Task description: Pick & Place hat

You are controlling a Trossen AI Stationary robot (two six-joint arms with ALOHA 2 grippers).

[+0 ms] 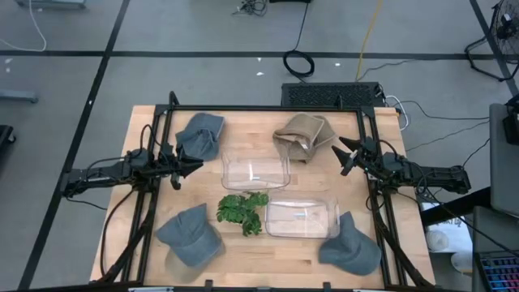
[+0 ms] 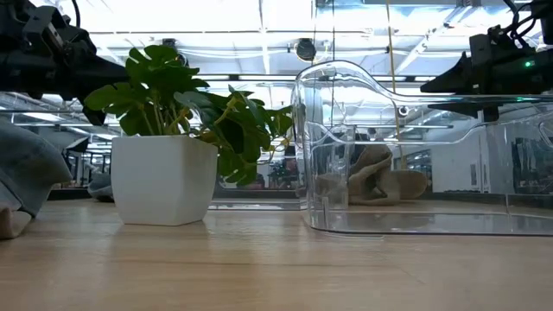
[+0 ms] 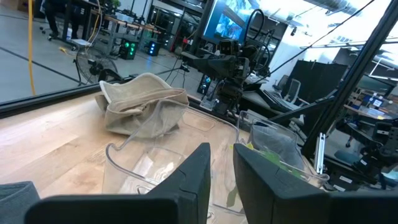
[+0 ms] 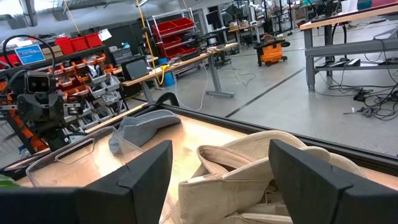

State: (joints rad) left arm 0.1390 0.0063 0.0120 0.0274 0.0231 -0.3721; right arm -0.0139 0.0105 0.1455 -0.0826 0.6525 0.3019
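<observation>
1. High view: four hats are seen on the desk: a tan hat (image 1: 302,135) and a grey hat (image 1: 199,135) toward the far edge, and two more grey hats at the near left corner (image 1: 190,235) and near right corner (image 1: 350,245). Two clear bins (image 1: 256,169) (image 1: 302,217) and a potted plant (image 1: 242,211) lie in the middle. The right gripper (image 1: 344,156) is spread, just beside the tan hat; the left gripper (image 1: 188,168) hangs near the far grey hat, nothing being held by either. With the task naming no particular hat, the wrong one could be picked.

2. Low view: the nearer bin's thin wall rises beside the plant; a carried hat's brim could be caught on either and tip it.

3. Left wrist view: the left fingers (image 3: 193,180) are seen narrowly parted, over the bin rim. A descent here risks striking plastic.

4. Right wrist view: the wide fingers (image 4: 146,171) frame the crumpled tan cloth; only a loose fold might be pinched, and the hat dropped.
</observation>
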